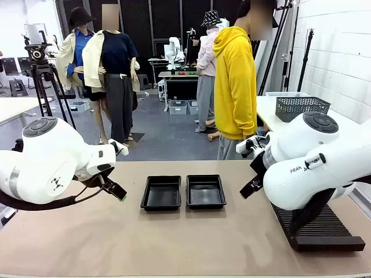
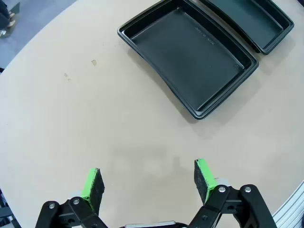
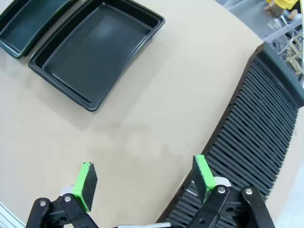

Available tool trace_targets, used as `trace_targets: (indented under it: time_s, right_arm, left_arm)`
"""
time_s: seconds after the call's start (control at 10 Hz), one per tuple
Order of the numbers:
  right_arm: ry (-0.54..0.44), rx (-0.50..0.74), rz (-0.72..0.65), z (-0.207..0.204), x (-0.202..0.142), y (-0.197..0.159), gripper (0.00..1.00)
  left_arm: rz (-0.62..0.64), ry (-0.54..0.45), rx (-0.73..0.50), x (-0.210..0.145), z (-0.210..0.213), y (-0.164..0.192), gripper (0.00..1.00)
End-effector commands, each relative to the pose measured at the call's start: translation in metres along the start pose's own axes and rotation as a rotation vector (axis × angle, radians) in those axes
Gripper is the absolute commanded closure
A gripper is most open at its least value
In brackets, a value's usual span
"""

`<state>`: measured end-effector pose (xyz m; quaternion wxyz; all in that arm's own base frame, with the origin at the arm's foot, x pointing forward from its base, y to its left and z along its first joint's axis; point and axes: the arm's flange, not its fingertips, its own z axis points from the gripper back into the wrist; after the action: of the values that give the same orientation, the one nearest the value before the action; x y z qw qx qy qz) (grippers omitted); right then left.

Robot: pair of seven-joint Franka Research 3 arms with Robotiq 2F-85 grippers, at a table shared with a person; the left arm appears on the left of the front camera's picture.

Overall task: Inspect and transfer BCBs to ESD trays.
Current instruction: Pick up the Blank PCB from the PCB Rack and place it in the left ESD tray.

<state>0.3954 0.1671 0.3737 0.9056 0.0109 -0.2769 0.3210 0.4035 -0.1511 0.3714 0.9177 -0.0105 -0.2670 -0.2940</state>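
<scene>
In the front view, the two black ESD trays [image 1: 161, 193] lie side by side at the middle of the tan surface [image 1: 174, 246], a narrow gap between them. The left tool [image 1: 117, 191] hangs at their 9 o'clock and the right tool [image 1: 251, 188] at their 3 o'clock, both apart from the trays. A black ribbed rack [image 1: 324, 231] lies at 4 o'clock under the right arm. A person [image 1: 235, 87] in a yellow hoodie stands at 1 o'clock, with a wire mesh basket [image 1: 301, 107] farther back at 2 o'clock.

In the left wrist view, the left tool's jaws are spread wide. Its green pads [image 2: 92, 185] grip nothing above the bare surface, and the trays lie at 1 o'clock.

In the right wrist view, the right tool is likewise wide open and holds nothing. The trays lie at 11 o'clock and the rack at 3 o'clock.
</scene>
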Motion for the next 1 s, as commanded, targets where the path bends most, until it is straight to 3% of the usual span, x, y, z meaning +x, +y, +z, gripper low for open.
trace_targets:
  time_s: [0.0, 0.9]
  right_arm:
    - [0.0, 0.0, 0.0, 0.0, 0.0, 0.0, 0.0]
    - [0.0, 0.0, 0.0, 0.0, 0.0, 0.0, 0.0]
  left_arm:
    - [0.0, 0.0, 0.0, 0.0, 0.0, 0.0, 0.0]
    - [0.0, 0.0, 0.0, 0.0, 0.0, 0.0, 0.0]
